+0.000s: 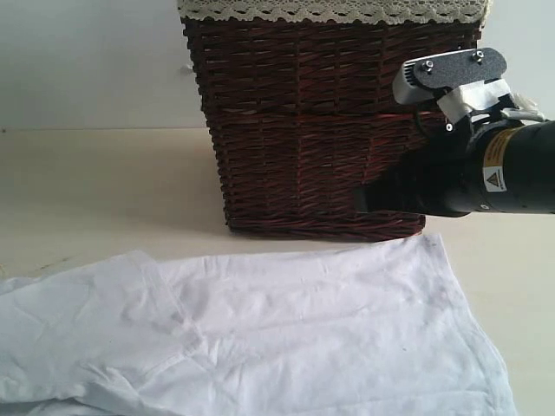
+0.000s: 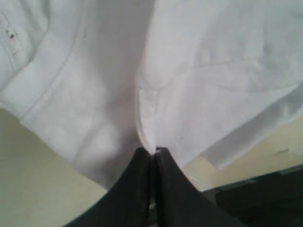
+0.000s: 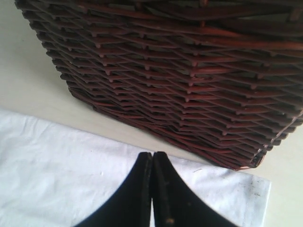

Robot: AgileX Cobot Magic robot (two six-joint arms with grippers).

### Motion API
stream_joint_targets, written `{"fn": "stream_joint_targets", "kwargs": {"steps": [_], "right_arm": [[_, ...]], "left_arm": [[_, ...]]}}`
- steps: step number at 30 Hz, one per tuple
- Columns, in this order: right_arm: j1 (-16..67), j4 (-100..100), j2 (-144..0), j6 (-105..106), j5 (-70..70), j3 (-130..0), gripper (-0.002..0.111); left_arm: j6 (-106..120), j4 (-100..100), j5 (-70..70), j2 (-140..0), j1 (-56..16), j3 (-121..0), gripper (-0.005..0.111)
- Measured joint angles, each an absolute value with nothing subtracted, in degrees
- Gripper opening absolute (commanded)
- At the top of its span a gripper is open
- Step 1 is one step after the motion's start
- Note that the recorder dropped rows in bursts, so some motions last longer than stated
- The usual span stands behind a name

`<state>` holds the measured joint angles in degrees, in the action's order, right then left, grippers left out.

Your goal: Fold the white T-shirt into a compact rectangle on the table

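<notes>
The white T-shirt point(image 1: 286, 338) lies spread across the near part of the table point(image 1: 87, 191), wrinkled, with one corner reaching toward the basket. In the left wrist view my left gripper point(image 2: 152, 150) is shut on a pinched fold of the T-shirt point(image 2: 199, 71), and the cloth hangs above the table point(image 2: 28, 184). This gripper is outside the exterior view. My right gripper point(image 1: 360, 201) hovers in front of the basket, above the shirt's far edge. Its jaws point(image 3: 152, 154) are pressed together with nothing between them, over the white cloth point(image 3: 57, 179).
A dark brown wicker basket point(image 1: 329, 130) with white lace trim point(image 1: 329, 9) stands on the table just behind the shirt, close to the right arm. In the right wrist view the basket's woven wall point(image 3: 189, 71) is near the fingertips. Bare table point(image 3: 28, 71) lies beside it.
</notes>
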<state>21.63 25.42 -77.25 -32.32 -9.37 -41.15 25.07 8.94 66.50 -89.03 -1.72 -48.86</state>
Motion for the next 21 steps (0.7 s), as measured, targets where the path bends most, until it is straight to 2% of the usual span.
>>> {"fn": "stream_joint_targets", "kwargs": {"steps": [1,3,8,10,14,17,21], "right_arm": [[21.63,25.42,-77.25,-32.32,-9.37,-41.15,0.000],[21.63,25.29,-77.25,-32.32,-9.48,-41.15,0.000],[21.63,25.18,-77.25,-32.32,-9.60,-41.15,0.000],[21.63,25.18,-77.25,-32.32,-9.69,-41.15,0.000],[21.63,25.18,-77.25,-32.32,-9.69,-41.15,0.000],[21.63,25.18,-77.25,-32.32,-9.69,-41.15,0.000],[21.63,25.18,-77.25,-32.32,-9.69,-41.15,0.000]], "left_arm": [[25.51,8.94,67.87,-88.83,-1.72,-48.86,0.002],[25.66,9.14,68.67,-88.72,-1.72,-48.41,0.013],[25.92,9.26,66.64,-88.72,-1.72,-47.91,0.060],[25.75,9.37,64.40,-88.72,-1.72,-47.91,0.071],[24.95,7.63,59.26,-88.72,-1.72,-47.81,0.069],[24.66,3.64,52.33,-88.72,-1.72,-47.68,0.059],[24.67,1.96,43.25,-89.07,-1.72,-45.28,0.041]]}}
